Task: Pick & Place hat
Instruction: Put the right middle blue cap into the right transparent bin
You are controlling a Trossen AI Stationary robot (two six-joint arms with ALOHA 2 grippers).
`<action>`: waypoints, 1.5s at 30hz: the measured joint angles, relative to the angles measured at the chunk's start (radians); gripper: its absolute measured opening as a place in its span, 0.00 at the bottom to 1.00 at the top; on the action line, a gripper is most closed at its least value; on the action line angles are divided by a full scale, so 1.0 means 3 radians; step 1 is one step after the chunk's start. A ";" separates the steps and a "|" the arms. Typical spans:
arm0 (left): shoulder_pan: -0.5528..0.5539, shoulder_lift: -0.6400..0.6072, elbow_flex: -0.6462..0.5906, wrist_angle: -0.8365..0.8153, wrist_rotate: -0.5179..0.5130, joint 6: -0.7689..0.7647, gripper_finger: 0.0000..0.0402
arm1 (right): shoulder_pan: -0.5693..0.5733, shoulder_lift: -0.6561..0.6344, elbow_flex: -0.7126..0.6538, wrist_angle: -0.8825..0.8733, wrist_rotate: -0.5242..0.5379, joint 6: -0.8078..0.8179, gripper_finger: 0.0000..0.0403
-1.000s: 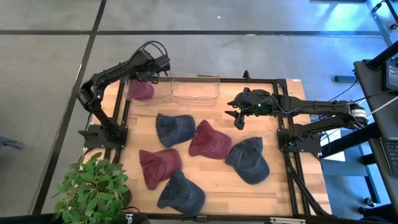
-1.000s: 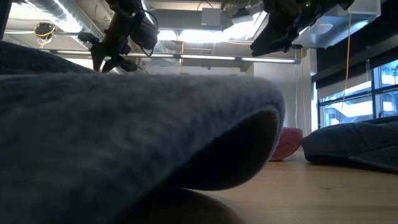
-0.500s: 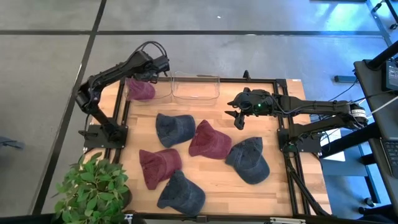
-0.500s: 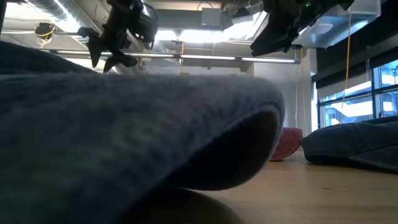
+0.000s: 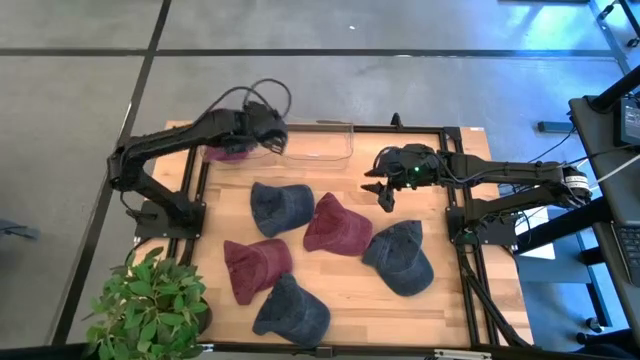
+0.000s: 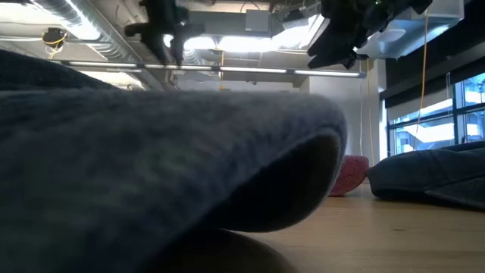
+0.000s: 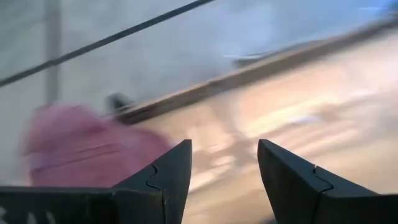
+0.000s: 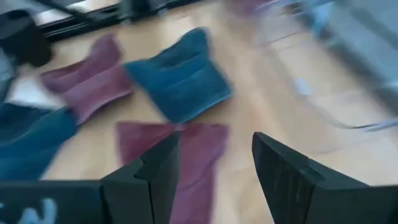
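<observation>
Five caps lie flat on the wooden table in the high view: a blue one [image 5: 280, 205], a maroon one [image 5: 335, 226], a blue one [image 5: 400, 256], a maroon one [image 5: 258, 268] and a blue one [image 5: 292, 308]. Another maroon cap [image 5: 226, 150] sits in the left clear bin and also appears as the maroon cap [image 7: 87, 152] in the left wrist view. My left gripper [image 5: 272, 142] hangs open by that bin's right side, touching nothing. My right gripper [image 5: 385, 194] hovers open over bare wood, right of the middle caps.
A second clear bin [image 5: 316, 142] stands at the far edge, right of the first. A potted plant [image 5: 150, 300] sits off the near left corner. A black frame [image 5: 455, 215] rims the table. In the low view a blue cap [image 6: 167, 167] fills most of the picture.
My left arm has swung from above the left bin toward the table's right and near side, turning as it went, and now hangs higher between the two bins. The maroon cap stays in the bin. My right arm has kept almost still.
</observation>
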 joint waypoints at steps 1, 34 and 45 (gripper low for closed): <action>-0.0095 -0.0003 0.0000 0.0123 0.0091 0.0077 0.45 | 0.0018 0.0000 0.0000 -0.0033 -0.0088 0.0009 0.49; -0.2072 0.0466 -0.1592 0.4630 0.0555 0.0317 0.37 | 0.0761 0.0421 0.0212 -0.2071 -0.0308 -0.0108 0.49; -0.2164 0.0426 -0.1871 0.5083 0.0951 0.0489 0.33 | 0.0695 0.1474 0.0207 -0.1933 -0.0076 -0.0993 0.49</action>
